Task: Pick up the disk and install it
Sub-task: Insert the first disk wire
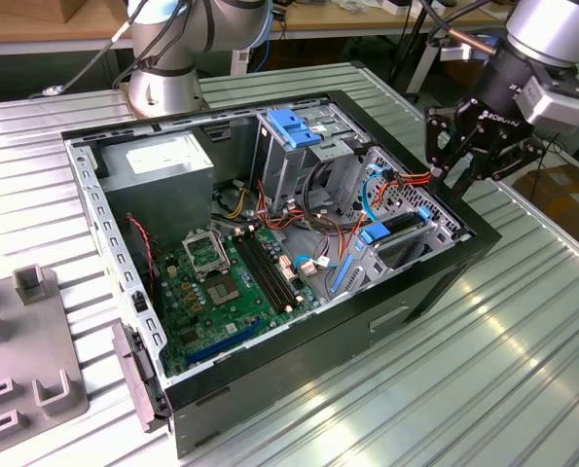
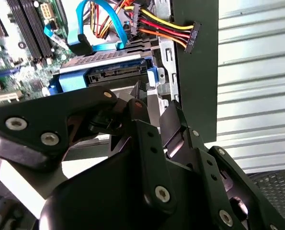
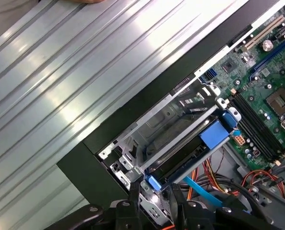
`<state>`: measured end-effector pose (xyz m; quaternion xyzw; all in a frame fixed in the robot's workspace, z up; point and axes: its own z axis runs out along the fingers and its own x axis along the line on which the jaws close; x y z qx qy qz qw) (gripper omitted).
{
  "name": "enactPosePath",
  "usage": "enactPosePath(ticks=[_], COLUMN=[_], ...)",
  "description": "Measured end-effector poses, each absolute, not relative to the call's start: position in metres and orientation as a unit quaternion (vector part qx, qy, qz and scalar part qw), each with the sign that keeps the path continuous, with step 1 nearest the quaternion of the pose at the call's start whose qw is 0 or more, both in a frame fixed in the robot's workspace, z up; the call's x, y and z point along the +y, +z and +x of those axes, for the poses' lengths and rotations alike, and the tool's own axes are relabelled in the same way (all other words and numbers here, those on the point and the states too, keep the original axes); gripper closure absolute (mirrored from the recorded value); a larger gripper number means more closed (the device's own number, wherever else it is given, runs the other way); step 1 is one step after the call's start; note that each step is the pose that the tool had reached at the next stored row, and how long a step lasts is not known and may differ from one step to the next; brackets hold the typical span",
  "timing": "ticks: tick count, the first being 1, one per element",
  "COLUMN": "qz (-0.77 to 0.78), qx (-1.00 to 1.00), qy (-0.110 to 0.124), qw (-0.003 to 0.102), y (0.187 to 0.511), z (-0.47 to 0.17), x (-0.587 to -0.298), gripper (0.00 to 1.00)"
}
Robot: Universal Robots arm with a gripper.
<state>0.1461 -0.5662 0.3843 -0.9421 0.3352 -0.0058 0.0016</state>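
**Disk in the bay, gripper empty above it**

Here is the disk point(image 1: 403, 234), not in the gripper's hold but down in the case point(image 1: 299, 341). It lies in the metal bay point(image 3: 168, 120) at the corner on the exterior view's right. The second wrist view looks straight at its connector edge point(image 2: 114, 73), with the blue bracket point(image 2: 70, 81) hugging its sides. In the first wrist view the same bracket point(image 3: 213, 134) shows at the bay's inner end, next to the motherboard point(image 3: 262, 86).

The gripper point(image 1: 452, 175) hangs over that corner, above the case wall and clear of the disk. Its jaws stand apart with nothing between them, and in the first wrist view only bare bay metal shows in the gap.

So how far along? The pick and the placing look done, as the disk sits level in its slot. Whether it is pushed fully home, I cannot tell. 2 leads look unattached: the power plug point(image 2: 192, 35) dangles against the case wall, and the blue cable point(image 2: 85, 40) ends just above the disk without reaching its socket.
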Motion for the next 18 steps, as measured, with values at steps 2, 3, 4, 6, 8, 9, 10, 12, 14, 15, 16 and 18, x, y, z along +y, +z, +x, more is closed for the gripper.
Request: enactPosePath(ticks=[2,3,4,6,8,9,10,12,14,15,16,18], qz=[-0.95,-0.952,-0.957,-0.96,-0.961,-0.962,-0.962,-0.963,-0.963,-0.963,-0.963,-0.963], qx=[0.314,0.305,0.29,0.281,0.277,0.275,0.273,0.27,0.27,0.27,0.27,0.27], qy=[-0.006,-0.006,-0.006,-0.006,-0.006,-0.006,-0.006,-0.006,-0.006,-0.006,-0.006,-0.006], qw=[0.002,0.002,0.002,0.002,0.002,0.002,0.002,0.002,0.002,0.002,0.002,0.002], y=[0.3837,0.3836,0.3831,0.3827,0.3825,0.3824,0.3822,0.3818,0.3819,0.3818,0.3819,0.3819], z=[0.1461,0.1461,0.1462,0.148,0.1501,0.1507,0.1514,0.1532,0.1532,0.1532,0.1532,0.1532], x=[-0.5662,-0.5662,-0.5661,-0.5643,-0.5625,-0.5618,-0.5611,-0.5591,-0.559,-0.559,-0.559,-0.559], gripper=[0.62,0.62,0.62,0.62,0.62,0.62,0.62,0.62,0.62,0.62,0.62,0.62])
